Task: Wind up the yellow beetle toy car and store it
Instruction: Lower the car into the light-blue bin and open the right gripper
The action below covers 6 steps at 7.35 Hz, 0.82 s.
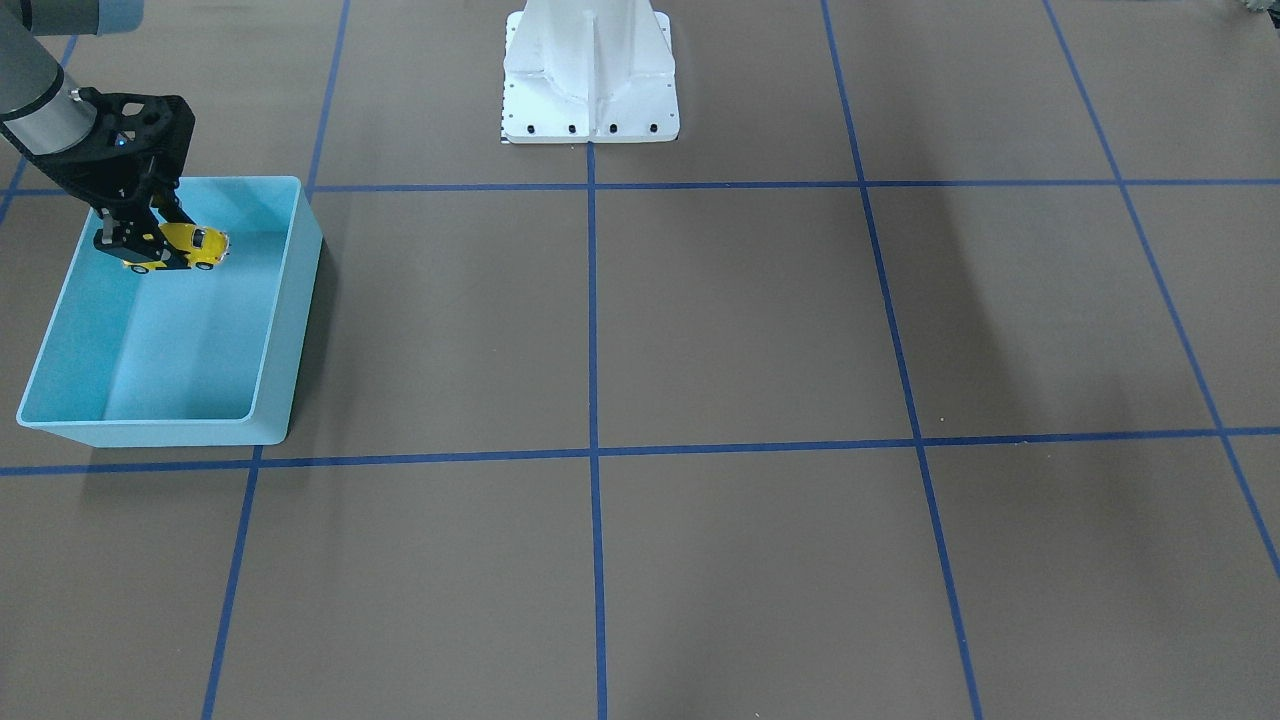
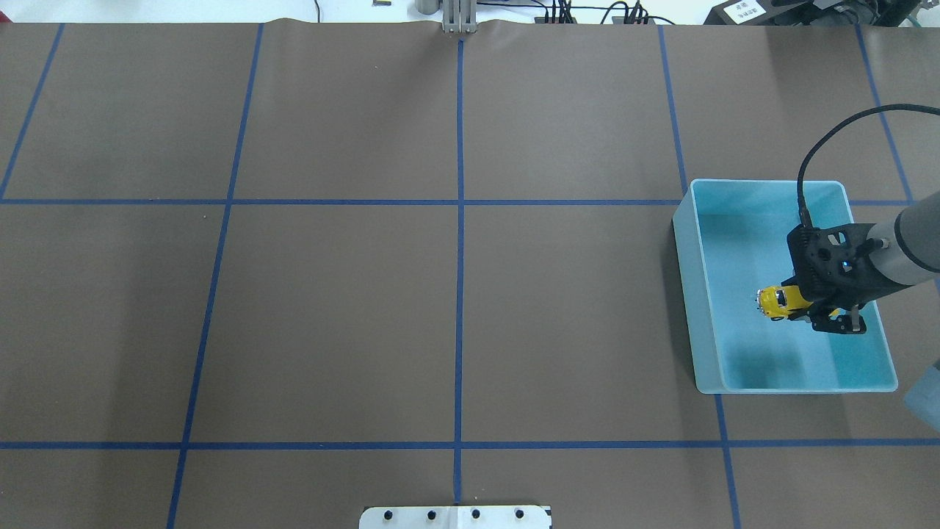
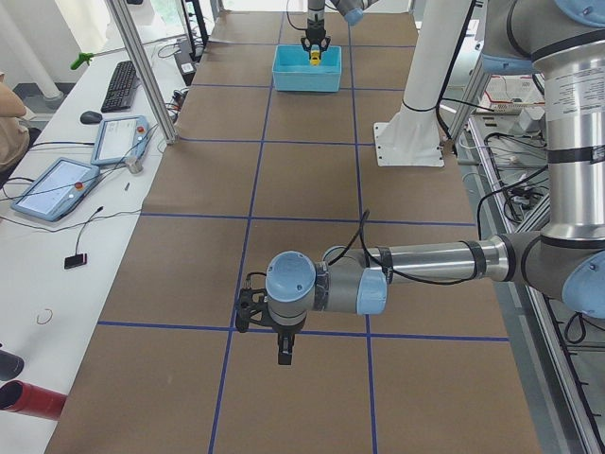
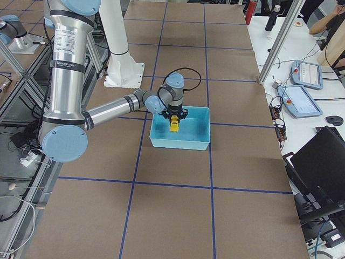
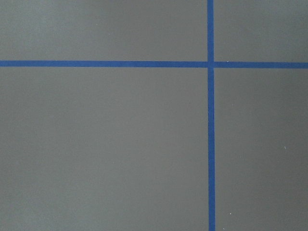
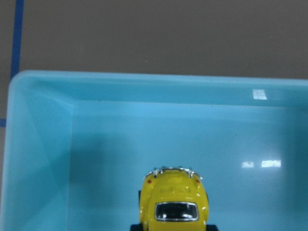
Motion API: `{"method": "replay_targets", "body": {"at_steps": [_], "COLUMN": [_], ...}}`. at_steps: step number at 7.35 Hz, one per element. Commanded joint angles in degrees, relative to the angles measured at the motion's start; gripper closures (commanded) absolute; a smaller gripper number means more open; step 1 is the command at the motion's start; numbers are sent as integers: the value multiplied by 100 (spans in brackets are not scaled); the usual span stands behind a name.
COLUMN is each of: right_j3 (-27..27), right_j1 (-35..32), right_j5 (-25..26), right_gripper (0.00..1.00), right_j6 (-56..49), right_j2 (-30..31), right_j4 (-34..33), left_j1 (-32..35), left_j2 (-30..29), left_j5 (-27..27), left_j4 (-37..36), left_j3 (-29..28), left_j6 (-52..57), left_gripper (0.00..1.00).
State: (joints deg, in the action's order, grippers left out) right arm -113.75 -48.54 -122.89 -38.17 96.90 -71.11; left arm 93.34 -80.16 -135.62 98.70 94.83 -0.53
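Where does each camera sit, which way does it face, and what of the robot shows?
Front-facing: across the table, facing the white base; right gripper holds the yellow beetle toy car over the blue bin.
Overhead: above the table on the white base's side, looking forward-down; right arm at right.
Exterior left: table's left end; left arm, left gripper near.
Exterior right: opposite end; right arm near.
Left wrist: straight down on tape lines; no body.
Right wrist: down into bin, onto the car.
Front-facing and overhead share base, bin, car.
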Motion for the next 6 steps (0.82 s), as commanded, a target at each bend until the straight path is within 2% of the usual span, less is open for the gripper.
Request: {"method": "replay_targets", "body": {"at_steps": [1,6], "right_j3": [344,811], "right_j1": [20,292], "right_j5": [2,37], "right_gripper": [100,100], "right_j6": [46,389], "right_j2": [-118,-418], "right_j4": [343,695], "left_j1": [0,0], "left_j2": [0,-9], "left_j5": [0,0], "left_j4": [0,0], "left_j3": [0,0], "left_j6": [0,0], "left_gripper": [0,0]}}
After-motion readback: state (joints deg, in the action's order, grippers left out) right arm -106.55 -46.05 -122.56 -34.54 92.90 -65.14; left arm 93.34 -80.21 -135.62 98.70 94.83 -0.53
